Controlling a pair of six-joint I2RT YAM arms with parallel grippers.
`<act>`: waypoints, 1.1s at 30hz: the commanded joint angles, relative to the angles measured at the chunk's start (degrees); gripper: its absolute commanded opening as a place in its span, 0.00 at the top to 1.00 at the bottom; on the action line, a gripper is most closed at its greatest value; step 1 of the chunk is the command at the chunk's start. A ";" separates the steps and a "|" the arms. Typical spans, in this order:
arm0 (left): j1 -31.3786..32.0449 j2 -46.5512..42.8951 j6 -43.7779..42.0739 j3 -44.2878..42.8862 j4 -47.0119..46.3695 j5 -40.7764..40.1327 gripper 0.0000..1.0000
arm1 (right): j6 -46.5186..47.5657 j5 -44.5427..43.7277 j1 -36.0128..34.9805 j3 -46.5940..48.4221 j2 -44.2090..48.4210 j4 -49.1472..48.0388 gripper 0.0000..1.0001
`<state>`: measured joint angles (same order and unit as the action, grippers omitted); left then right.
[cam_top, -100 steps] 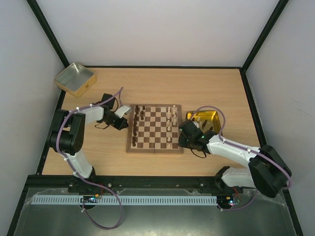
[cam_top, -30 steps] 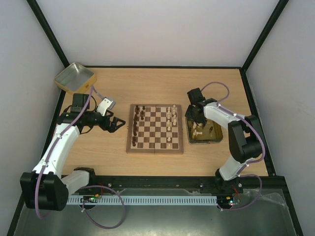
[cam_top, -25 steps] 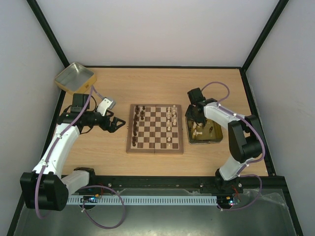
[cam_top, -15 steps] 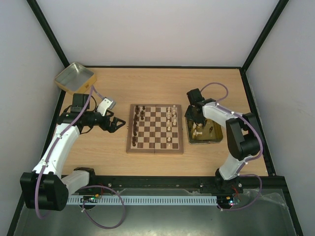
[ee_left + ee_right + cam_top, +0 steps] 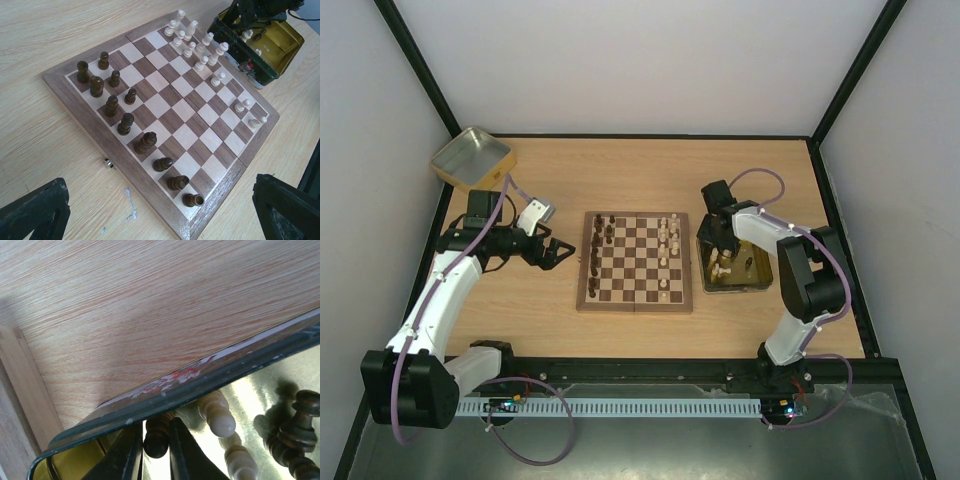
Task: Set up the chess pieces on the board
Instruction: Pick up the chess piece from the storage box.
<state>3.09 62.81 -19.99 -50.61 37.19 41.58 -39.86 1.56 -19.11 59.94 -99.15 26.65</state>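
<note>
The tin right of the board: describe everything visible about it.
The tin is rectangular metal, shiny gold inside, dark green outside with a red flower print. It sits flat on the table beside the board, holding loose cream and dark pieces. The right gripper reaches into its far corner, pinching a dark piece.

Bright, even overhead light; shadows soft and short. Overhead and left wrist views sharp. Right wrist view: glare inside the gold tin point(image 5: 255, 390); the nearest dark piece point(image 5: 156, 440) slightly blurred.

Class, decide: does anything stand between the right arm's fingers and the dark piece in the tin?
Nothing visible: the right fingers grip the dark brown wooden chess piece directly, just inside the green-sided metal tin's wall.
</note>
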 commanded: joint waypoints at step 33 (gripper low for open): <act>-0.19 0.77 0.33 1.28 -1.32 -0.33 0.01 | 1.39 -8.05 -2.68 2.72 7.91 5.05 0.98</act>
<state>3.09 63.22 -19.94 -50.33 36.58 41.50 -38.94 -2.04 -19.59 60.60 -94.45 28.16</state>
